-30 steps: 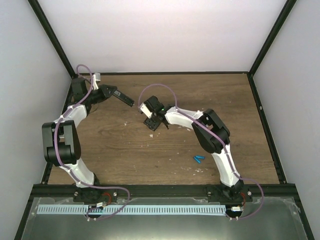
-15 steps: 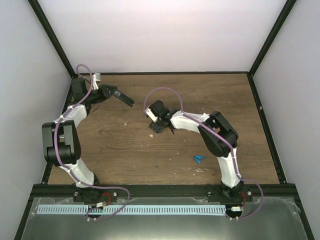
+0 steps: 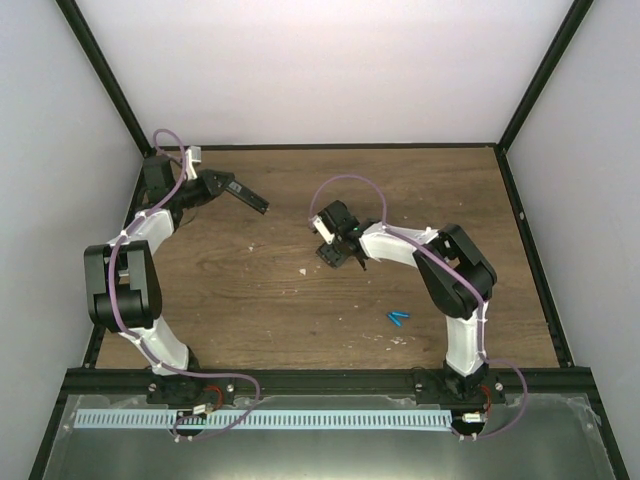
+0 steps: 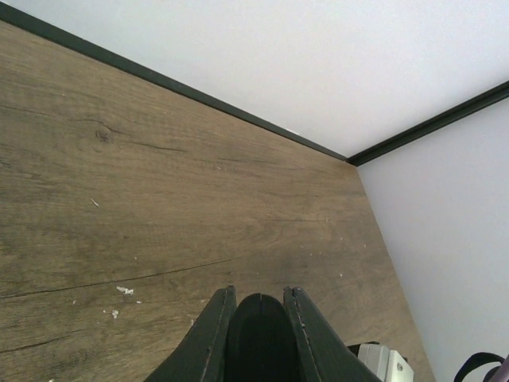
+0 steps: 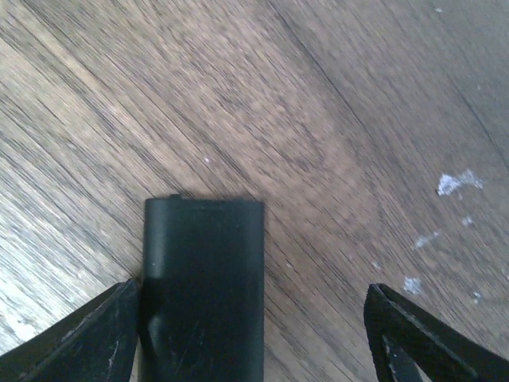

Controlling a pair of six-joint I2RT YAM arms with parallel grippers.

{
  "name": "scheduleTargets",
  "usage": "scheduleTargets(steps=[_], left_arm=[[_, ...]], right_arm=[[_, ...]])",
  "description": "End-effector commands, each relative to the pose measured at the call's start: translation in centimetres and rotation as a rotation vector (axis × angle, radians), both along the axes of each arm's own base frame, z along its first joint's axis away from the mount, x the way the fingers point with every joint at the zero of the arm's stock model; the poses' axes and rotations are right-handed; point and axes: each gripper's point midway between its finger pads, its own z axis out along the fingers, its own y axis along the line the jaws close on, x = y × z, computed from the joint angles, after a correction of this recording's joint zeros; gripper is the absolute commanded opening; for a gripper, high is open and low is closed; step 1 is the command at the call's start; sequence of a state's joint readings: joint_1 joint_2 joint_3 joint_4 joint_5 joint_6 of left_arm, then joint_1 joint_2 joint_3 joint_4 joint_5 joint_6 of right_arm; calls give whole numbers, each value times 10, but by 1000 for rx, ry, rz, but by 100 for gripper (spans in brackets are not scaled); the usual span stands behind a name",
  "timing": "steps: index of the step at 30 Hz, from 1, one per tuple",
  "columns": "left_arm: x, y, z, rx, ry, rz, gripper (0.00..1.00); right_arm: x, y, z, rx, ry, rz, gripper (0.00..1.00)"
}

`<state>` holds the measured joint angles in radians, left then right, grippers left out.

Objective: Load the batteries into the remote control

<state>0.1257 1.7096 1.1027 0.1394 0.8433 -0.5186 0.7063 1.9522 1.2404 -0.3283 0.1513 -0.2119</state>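
The left gripper [image 3: 214, 185], in the upper left of the top view, is closed on the remote control [image 3: 250, 199] and points it toward the centre, probably to offer its battery bay. The right gripper [image 3: 336, 253] bends low over the table [image 3: 250, 290] with its fingers [image 5: 91, 338] wide, one touching a flat black piece [image 5: 203, 286], perhaps the cover. The batteries [image 3: 398, 318] lie at the lower right, not held

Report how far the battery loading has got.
Done: nothing loaded; both batteries lie together on the table. In hand: the left gripper is shut on the remote control, held at the far left; the right gripper is open mid-table, away from the batteries, with a flat black piece against one finger, identity unclear. Left: picking up each battery and seating it in the remote.
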Motion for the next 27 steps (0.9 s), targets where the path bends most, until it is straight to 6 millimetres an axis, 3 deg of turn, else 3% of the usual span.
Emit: scheduleTargets(steps=[1, 6, 11, 14, 20, 27], left_arm=[[-2, 0, 7, 9, -31, -18, 0], [-3, 0, 8, 8, -30, -19, 0], [-8, -8, 12, -8, -43, -63, 0], [-17, -25, 13, 2, -43, -105, 0], [-45, -74, 0, -18, 6, -197, 0], [-72, -90, -5, -15, 37, -228, 0]], right_arm=[[-19, -37, -23, -108, 82, -35, 74], [-23, -46, -20, -92, 93, -56, 74], [-34, -38, 20, 22, 80, -43, 74], [-51, -46, 36, 70, 116, -88, 74], [-106, -78, 36, 90, 308, -254, 72], [-147, -86, 60, 178, 504, -491, 64]])
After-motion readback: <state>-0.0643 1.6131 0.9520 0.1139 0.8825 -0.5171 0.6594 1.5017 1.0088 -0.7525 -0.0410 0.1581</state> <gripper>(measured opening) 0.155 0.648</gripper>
